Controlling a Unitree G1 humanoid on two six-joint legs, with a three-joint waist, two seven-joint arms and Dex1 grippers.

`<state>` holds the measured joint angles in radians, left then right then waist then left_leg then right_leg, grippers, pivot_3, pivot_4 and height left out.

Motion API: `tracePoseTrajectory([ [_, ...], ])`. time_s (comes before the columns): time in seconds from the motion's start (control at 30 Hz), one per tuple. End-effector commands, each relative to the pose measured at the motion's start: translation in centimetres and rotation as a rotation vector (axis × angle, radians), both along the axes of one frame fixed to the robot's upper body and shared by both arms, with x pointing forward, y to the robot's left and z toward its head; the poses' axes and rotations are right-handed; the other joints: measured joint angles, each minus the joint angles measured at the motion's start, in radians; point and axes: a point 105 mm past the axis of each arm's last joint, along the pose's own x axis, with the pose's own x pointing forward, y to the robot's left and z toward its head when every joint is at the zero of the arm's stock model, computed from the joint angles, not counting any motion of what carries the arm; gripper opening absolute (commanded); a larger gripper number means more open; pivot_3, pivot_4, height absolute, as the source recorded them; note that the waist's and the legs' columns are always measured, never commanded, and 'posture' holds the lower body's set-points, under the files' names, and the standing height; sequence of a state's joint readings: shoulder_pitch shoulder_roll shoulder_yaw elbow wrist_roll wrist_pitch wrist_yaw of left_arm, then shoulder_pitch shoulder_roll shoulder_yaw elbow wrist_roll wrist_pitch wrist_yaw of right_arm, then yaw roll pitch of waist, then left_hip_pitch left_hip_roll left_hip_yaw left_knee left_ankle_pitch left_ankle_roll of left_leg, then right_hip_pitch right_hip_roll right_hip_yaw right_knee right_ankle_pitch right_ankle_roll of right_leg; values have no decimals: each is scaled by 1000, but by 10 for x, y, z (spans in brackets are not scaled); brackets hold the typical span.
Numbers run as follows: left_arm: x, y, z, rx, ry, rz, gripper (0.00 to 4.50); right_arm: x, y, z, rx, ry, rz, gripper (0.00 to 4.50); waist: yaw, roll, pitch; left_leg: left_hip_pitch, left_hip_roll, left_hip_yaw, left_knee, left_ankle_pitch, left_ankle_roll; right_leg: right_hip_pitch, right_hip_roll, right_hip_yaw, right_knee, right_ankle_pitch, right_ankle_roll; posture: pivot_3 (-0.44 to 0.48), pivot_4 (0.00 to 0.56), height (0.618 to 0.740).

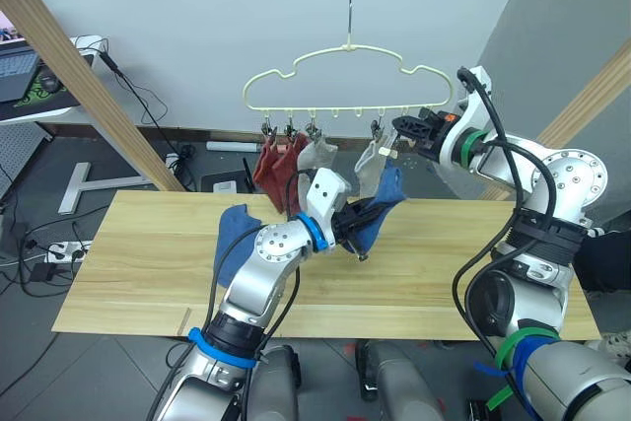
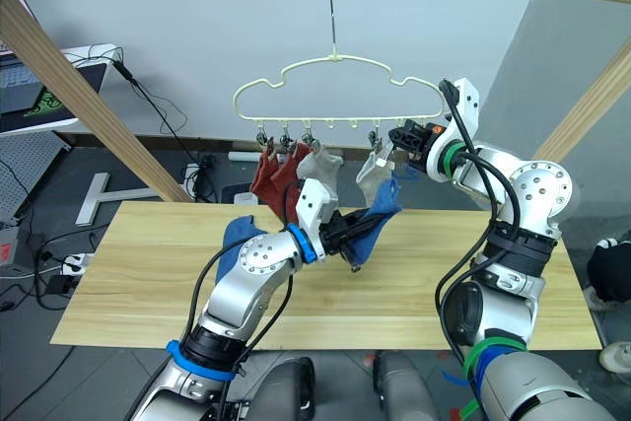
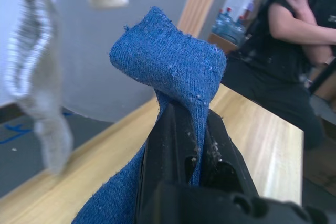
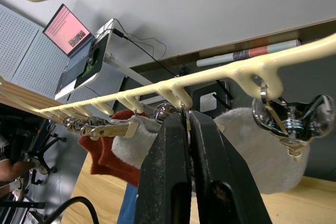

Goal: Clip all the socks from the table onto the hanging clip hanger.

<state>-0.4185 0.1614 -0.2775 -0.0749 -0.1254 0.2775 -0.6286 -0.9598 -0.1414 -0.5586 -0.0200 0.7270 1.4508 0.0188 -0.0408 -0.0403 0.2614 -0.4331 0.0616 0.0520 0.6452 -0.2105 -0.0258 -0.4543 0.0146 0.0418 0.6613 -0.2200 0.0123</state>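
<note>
A light wooden bench (image 1: 148, 273) stands under a wooden pole frame (image 1: 89, 86), where a pale yellow clip hanger (image 1: 345, 81) hangs. Two rust red socks (image 1: 276, 163) and two grey socks (image 1: 317, 155) are clipped to it. The left gripper (image 1: 367, 216) has its fingers clenched on a blue sock (image 1: 380, 209), raised below the hanger. Another blue sock (image 1: 235, 229) lies on the bench. The right gripper (image 1: 406, 133) presses its fingers together at a hanger clip (image 4: 181, 111).

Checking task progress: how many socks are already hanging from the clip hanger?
4: two rust red socks on the leftmost clips, one grey sock beside them, another grey sock nearer the right gripper. None seems hidden.
</note>
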Motion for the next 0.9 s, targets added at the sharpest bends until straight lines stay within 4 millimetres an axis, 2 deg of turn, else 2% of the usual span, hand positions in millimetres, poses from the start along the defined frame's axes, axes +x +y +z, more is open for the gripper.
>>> tracePoseTrajectory([
  [0.03,-2,-3,21,-28,-98,3,46,-3,-6,-5,-15,18,-27,0,0,0,0,0,0,0,0,0,0,0,0,0,0,0,0,-68,236,740],
  [0.53,13,3,26,-13,-159,54,46,-10,-5,-10,-23,28,-18,0,0,0,-1,0,0,0,0,0,0,0,0,-1,0,0,0,-74,224,740],
  [0.63,14,0,28,-15,-167,51,0,-9,-7,-7,8,17,-25,779,0,0,-1,0,0,0,0,0,0,0,0,-1,0,0,0,-78,227,740],
  [0.9,14,-5,28,-16,-171,34,0,-10,-11,5,38,-26,-15,3790,-14,0,-1,-1,0,1,0,0,0,-1,1,0,0,0,0,-87,234,740],
])
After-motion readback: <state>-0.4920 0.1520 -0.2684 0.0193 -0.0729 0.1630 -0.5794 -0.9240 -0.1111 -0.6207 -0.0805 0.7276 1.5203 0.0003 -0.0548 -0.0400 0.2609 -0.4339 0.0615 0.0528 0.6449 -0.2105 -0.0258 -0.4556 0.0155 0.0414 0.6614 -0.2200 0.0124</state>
